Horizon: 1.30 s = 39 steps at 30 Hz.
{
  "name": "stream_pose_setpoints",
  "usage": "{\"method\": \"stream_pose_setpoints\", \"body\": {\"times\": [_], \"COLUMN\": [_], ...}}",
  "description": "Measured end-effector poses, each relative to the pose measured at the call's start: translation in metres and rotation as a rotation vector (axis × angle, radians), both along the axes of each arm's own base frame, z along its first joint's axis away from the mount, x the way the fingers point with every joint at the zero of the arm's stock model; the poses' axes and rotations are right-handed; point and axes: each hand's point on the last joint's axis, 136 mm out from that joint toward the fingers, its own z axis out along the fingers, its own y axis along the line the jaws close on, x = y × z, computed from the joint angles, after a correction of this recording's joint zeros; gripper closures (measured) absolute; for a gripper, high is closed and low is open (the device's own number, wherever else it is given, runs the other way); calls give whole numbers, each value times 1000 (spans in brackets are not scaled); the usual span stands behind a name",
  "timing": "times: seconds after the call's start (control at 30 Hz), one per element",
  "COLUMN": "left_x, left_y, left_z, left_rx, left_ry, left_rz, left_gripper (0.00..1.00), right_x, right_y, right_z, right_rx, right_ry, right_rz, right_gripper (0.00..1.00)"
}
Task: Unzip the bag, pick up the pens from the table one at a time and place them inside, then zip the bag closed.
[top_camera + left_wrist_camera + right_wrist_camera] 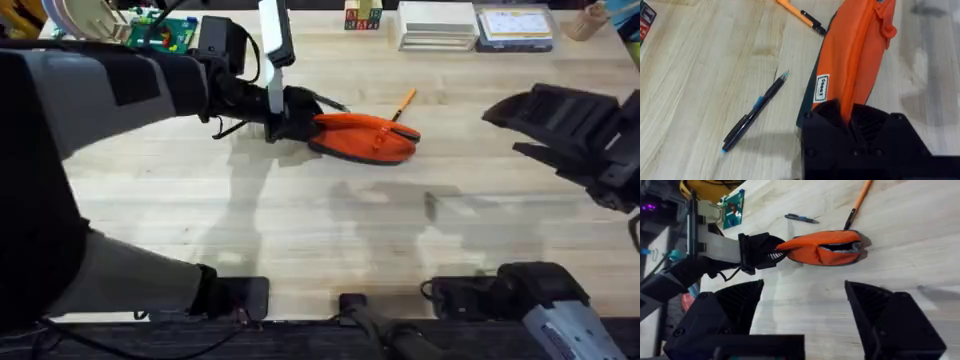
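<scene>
The orange bag (365,137) lies on the table (300,230) at mid-back. My left gripper (293,118) is shut on its left end; the left wrist view shows the fabric (855,60) pinched in the gripper (847,117). In the right wrist view the bag (822,247) gapes along its top, with grey lining visible. The orange pen (403,103) lies just behind the bag's right end, touching or nearly so. The dark pen (756,111) rests behind the bag's left end, close to my left gripper. My right gripper (805,300) hovers open and apart from the bag, to the right (510,130).
Along the back edge stand small coloured blocks (363,15), a stack of flat boxes (437,25), a blue-and-white box (515,28) and a green circuit board (160,35). Bare wood spreads in front of the bag.
</scene>
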Motion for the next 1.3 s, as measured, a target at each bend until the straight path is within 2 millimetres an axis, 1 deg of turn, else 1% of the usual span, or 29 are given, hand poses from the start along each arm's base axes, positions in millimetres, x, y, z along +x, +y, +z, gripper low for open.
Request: {"method": "stream_pose_setpoints", "body": {"times": [0.27, 0.3, 0.6, 0.9, 1.13, 1.3], "left_x": [0, 0, 0, 0, 0, 0], "left_y": [0, 0, 0, 0, 0, 0], "left_z": [0, 0, 0, 0, 0, 0], "left_rx": [0, 0, 0, 0, 0, 0], "left_ry": [0, 0, 0, -1, 0, 0], "left_rz": [0, 0, 0, 0, 0, 0], "left_gripper": [958, 958, 958, 958, 958, 958], "right_x": [2, 5, 17, 25, 37, 43], "right_y": [6, 15, 42, 66, 92, 103], "right_z": [-3, -9, -19, -40, -54, -76], "right_rx": [29, 28, 13, -90, -168, -214], "right_ry": [34, 74, 129, 186, 195, 265], "right_rz": [14, 66, 190, 250, 244, 196], "right_gripper": [3, 3, 3, 3, 3, 3]}}
